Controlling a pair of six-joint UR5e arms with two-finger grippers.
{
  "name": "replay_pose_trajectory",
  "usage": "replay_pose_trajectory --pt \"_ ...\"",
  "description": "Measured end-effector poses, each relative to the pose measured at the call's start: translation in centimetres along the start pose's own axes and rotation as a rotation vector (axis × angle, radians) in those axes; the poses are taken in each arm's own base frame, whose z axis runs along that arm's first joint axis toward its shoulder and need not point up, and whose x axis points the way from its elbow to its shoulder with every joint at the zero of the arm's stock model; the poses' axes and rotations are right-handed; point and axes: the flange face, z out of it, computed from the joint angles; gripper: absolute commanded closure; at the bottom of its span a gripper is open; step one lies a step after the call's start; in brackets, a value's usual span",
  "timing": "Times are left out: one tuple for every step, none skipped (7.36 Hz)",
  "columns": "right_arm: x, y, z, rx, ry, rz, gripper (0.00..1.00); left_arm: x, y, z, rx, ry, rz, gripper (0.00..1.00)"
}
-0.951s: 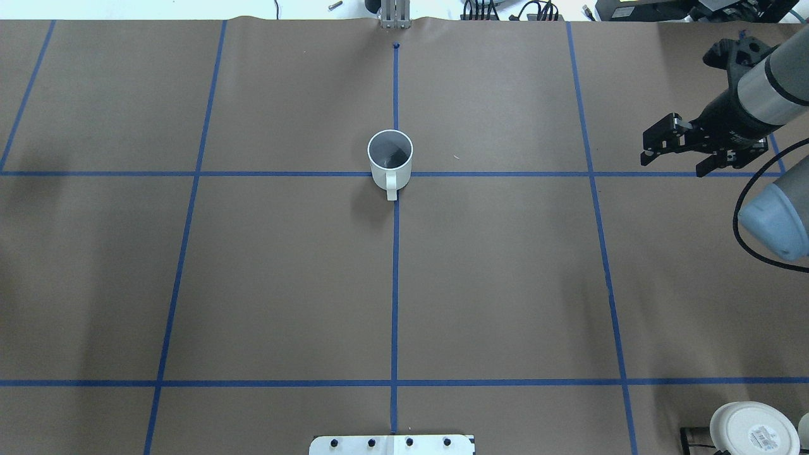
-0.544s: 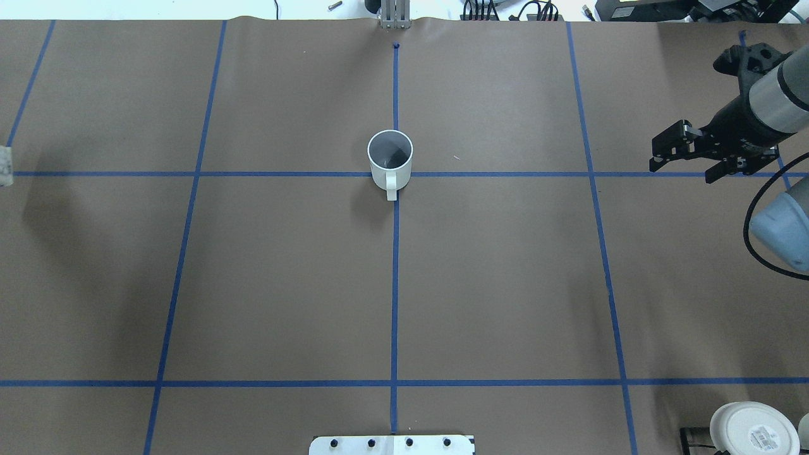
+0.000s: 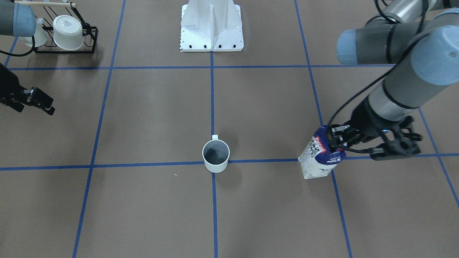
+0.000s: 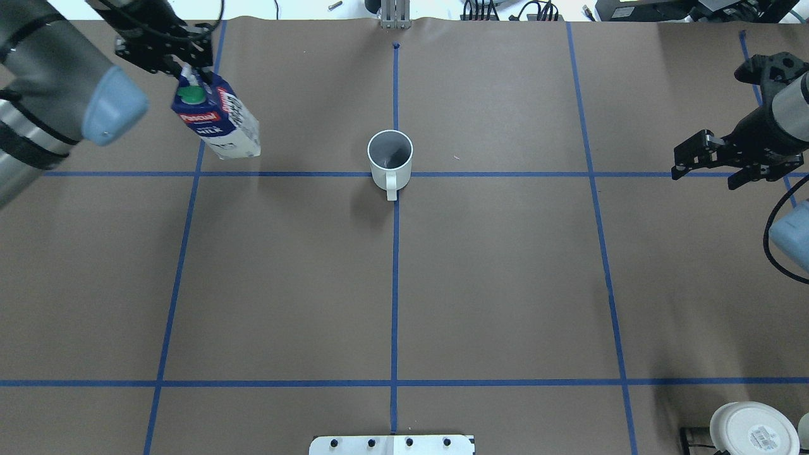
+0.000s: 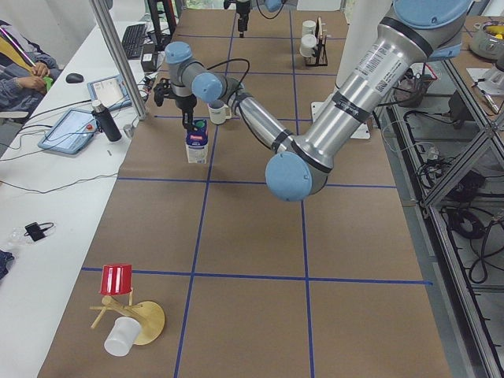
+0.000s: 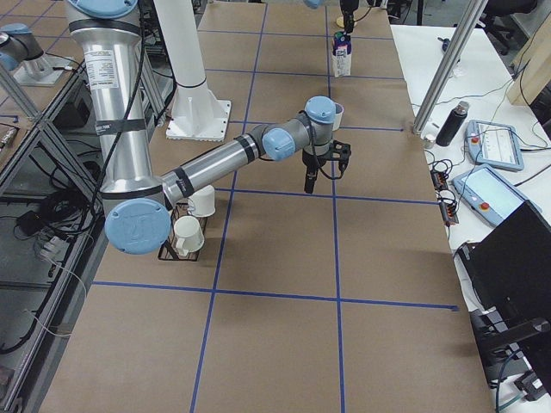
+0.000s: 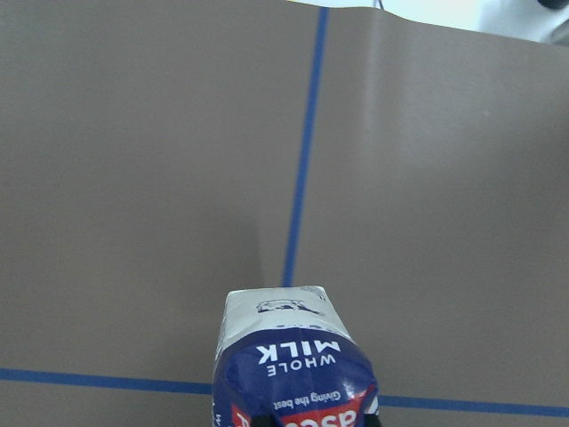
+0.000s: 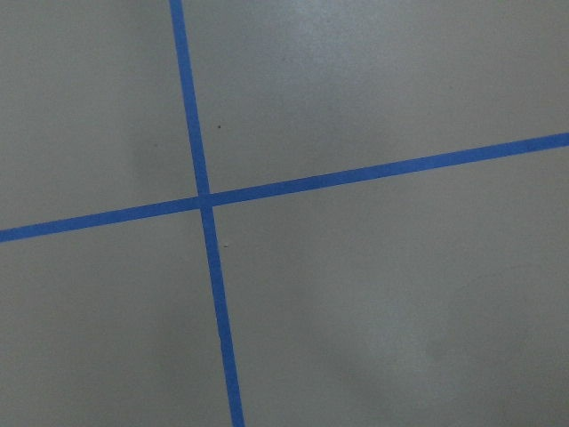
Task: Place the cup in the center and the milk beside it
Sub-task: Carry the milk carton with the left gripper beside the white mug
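The left end effector [image 4: 188, 69] grips the milk [image 4: 218, 123] — right end effector [image 4: 708, 175] spread, empty.

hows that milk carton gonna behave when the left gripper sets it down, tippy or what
Probably tippy: the milk carton is tall on a narrow base and hangs tilted from the left gripper, so it may rock when released. Pinched only at its gable top, it could swing or slip. Its paperboard walls would likely dent under a hard squeeze.
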Motion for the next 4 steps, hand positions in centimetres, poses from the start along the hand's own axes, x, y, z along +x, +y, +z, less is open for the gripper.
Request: replay_pose_trajectory --pt "0.5 0.0 0.1 0.002 0.009 -0.010 0.00 6.1 -0.1 0.8 -0.024 0.007 0.003 1.00" --pt "0.8 0.0 0.2 0.003 0.014 -0.013 0.00 10.8 -0.3 1.2 -0.043 0.012 0.001 1.00" --pt "1.0 0.0 0.2 0.003 0.016 -0.013 0.00 13.3 -0.1 1.4 -0.054 0.015 0.000 1.00" --pt "1.0 0.0 0.2 0.003 0.016 -0.014 0.00 14.5 0.3 1.8 -0.063 0.014 -0.001 1.00"
